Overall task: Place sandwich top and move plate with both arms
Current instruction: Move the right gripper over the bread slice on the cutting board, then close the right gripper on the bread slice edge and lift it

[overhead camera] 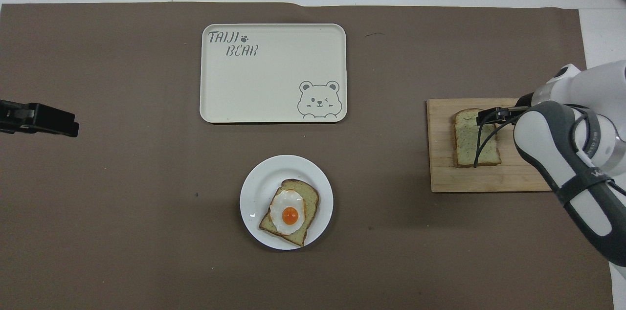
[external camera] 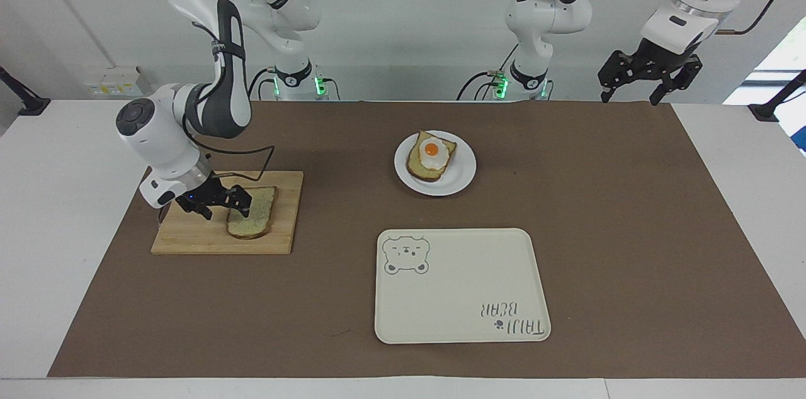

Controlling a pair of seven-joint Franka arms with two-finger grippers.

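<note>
The sandwich top [external camera: 257, 218] [overhead camera: 465, 143], a plain speckled slice, lies flat on a wooden cutting board [external camera: 189, 236] [overhead camera: 489, 183] toward the right arm's end. My right gripper [external camera: 224, 206] [overhead camera: 495, 115] is low over the board at the slice's edge, open, with one fingertip over the bread and nothing held. The white plate [external camera: 463, 177] [overhead camera: 254, 180] sits mid-table and carries a bread slice with a fried egg [external camera: 431, 157] [overhead camera: 289, 212]. My left gripper [external camera: 631, 94] [overhead camera: 41, 119] waits open and raised over the mat's edge at the left arm's end.
A cream tray with a bear drawing [external camera: 459, 286] [overhead camera: 269, 80] lies farther from the robots than the plate. A brown mat [external camera: 630, 229] covers the table. The right arm's cable [overhead camera: 481, 143] hangs over the slice.
</note>
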